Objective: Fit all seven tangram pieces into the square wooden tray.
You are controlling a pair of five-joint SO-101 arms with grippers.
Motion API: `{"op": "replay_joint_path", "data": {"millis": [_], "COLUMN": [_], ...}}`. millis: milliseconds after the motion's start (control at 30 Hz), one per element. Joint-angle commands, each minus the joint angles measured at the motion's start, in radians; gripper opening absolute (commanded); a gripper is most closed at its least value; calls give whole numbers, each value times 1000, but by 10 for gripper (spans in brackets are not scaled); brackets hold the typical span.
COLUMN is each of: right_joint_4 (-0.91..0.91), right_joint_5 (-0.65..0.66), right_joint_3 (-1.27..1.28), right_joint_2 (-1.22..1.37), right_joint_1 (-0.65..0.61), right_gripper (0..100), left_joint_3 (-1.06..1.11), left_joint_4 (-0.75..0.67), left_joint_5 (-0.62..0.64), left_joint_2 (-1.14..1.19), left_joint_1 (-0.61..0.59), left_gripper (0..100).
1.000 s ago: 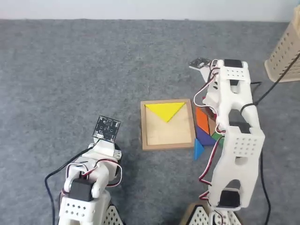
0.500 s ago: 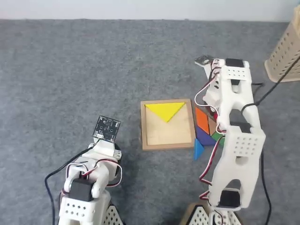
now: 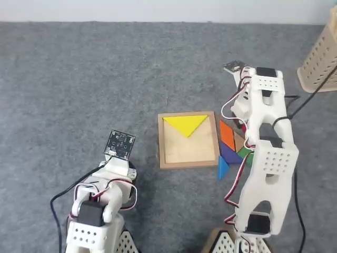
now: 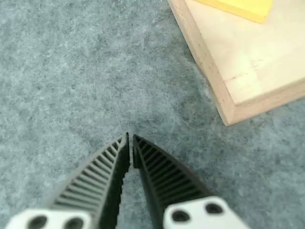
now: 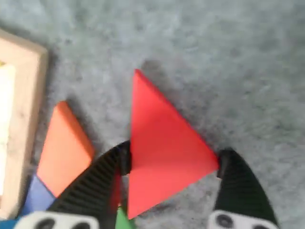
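Observation:
The square wooden tray lies mid-table with a yellow triangle against its far wall. Right of the tray lie an orange piece, a purple piece, a blue triangle and a green piece. My right gripper is shut on a red triangle, its fingers pressing two opposite sides; the orange piece and the tray rim lie beside it. My left gripper is shut and empty over the carpet near a tray corner.
Grey carpet covers the table. A perforated wooden stand is at the back right edge. The right arm hangs over the loose pieces and hides some of them. The left arm sits front left, with open carpet behind it.
The right arm's wrist has shifted a little to the right, away from the tray. The left arm and the pieces on the table have not moved.

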Motion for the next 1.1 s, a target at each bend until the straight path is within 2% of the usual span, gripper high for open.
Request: {"op": "replay_joint_path", "data": {"millis": [0,233,367,533,800,933,1067], "right_joint_4": [-8,8,45,76,130,143,249], "right_joint_5": [-14,-74,-77,-157,-161,-144,44], "right_joint_3": [-20,-20,-20,-20,-20,-12,-12], "right_joint_2": [-15,-107,-186,-272,-334,-317,-263], "right_joint_1": [10,4,-10,-16,-53,-47,-61], "right_gripper": [106,92,22,35,34,60,173], "left_joint_3": [-18,-18,-18,-18,-18,-18,-18], "left_joint_4": [6,6,6,6,6,6,6], "left_joint_5": [8,8,8,8,8,8,8], "left_joint_2": [-20,-20,-20,-20,-20,-20,-20], "left_joint_1": [-3,-3,-3,-3,-3,-3,-3], "left_gripper": [12,12,12,12,12,12,12]}}
